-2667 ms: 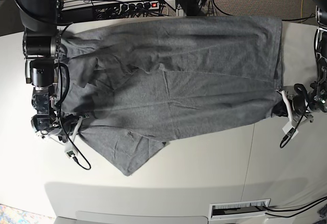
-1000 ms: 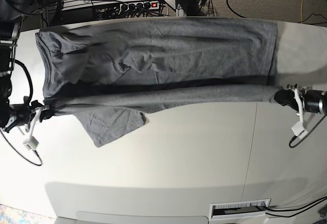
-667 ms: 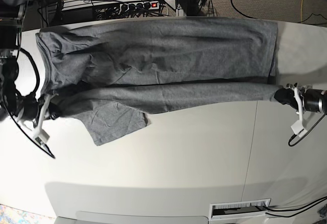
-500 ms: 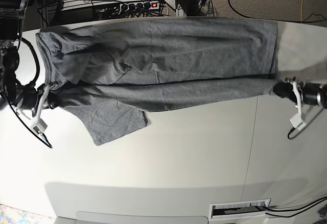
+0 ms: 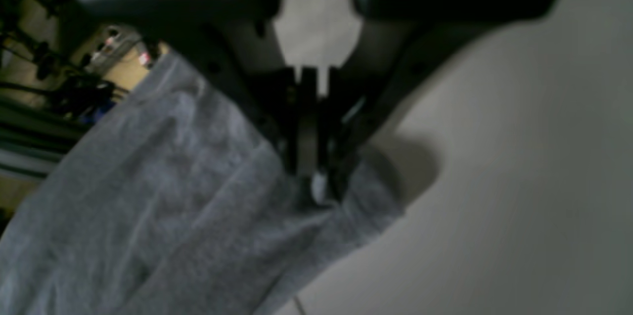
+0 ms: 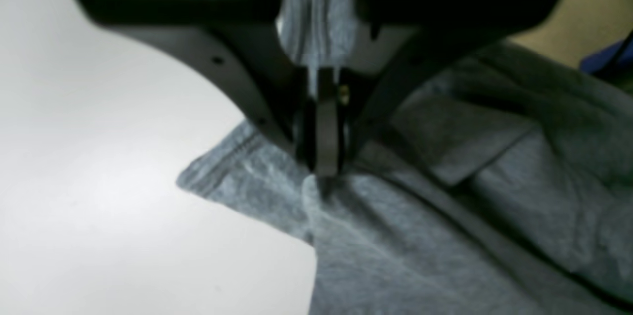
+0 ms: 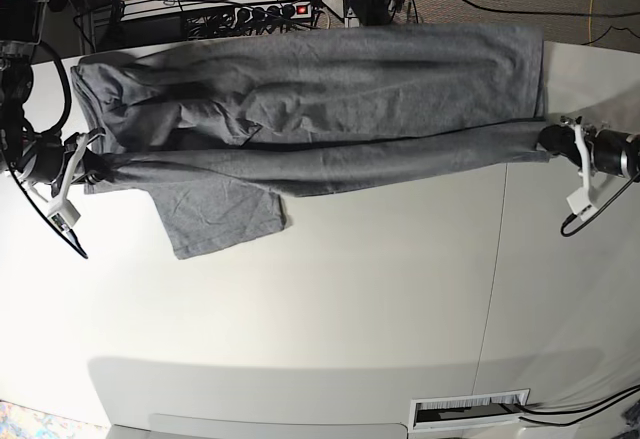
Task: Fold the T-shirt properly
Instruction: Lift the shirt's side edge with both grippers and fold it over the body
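The heather-grey T-shirt lies stretched across the far half of the white table, with its near long edge lifted and pulled taut between both grippers. My left gripper is shut on the shirt's edge at the right; in the left wrist view its black fingers pinch the fabric. My right gripper is shut on the shirt's edge at the left; in the right wrist view it clamps a fold of the cloth. One sleeve lies flat toward the front.
A power strip and tangled cables lie behind the table's far edge. A seam runs across the table at the right. A white vent-like slot sits at the front edge.
Both grippers, still holding the shirt, have moved toward the far side of the table, carrying the taut near edge over the shirt's body. The sleeve has shifted slightly with it.
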`<state>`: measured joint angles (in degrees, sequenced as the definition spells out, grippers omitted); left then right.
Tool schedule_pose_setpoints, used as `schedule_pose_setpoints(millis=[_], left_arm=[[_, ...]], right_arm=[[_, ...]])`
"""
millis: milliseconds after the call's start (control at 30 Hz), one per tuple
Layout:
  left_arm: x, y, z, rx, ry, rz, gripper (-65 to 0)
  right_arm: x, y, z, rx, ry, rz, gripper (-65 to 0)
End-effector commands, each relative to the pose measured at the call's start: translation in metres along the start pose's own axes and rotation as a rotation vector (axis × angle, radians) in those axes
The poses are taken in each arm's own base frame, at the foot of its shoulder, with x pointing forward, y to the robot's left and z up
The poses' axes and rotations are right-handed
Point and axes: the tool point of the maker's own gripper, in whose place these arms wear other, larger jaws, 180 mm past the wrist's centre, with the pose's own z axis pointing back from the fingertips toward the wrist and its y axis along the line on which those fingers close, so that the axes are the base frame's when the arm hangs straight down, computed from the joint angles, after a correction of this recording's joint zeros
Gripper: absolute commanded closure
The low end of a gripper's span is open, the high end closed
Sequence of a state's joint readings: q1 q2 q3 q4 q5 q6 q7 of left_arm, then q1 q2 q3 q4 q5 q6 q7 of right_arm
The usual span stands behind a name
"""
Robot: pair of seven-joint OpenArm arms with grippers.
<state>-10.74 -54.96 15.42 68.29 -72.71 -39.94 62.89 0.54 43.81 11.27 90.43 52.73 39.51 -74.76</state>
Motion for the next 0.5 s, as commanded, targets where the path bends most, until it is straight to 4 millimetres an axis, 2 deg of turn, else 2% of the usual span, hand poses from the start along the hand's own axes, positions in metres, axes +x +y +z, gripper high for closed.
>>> schedule_pose_setpoints(millis=[0,133,267,467], left_arm=[[0.005,0.008,0.017,0.037,-0.011,-0.018,0.0],[0.001,0.013,0.025,0.063,0.007,-0.025,0.0],[0.006,0.009,0.029,0.058,-0.003,-0.044,0.0],[0.018,-0.014,0.027,0.017,0.009,-0.125,0.0]], right_arm=[[0.014,-0.012,0.014,-0.039,-0.037,0.026,0.0],[0.015,-0.015,0.017,-0.051,-0.048,0.02,0.0],[0.017,-0.025,0.026,-0.08,-0.067,0.0,0.0],[0.011,-0.028,0.03,-0.088,-0.044,-0.01,0.0]])
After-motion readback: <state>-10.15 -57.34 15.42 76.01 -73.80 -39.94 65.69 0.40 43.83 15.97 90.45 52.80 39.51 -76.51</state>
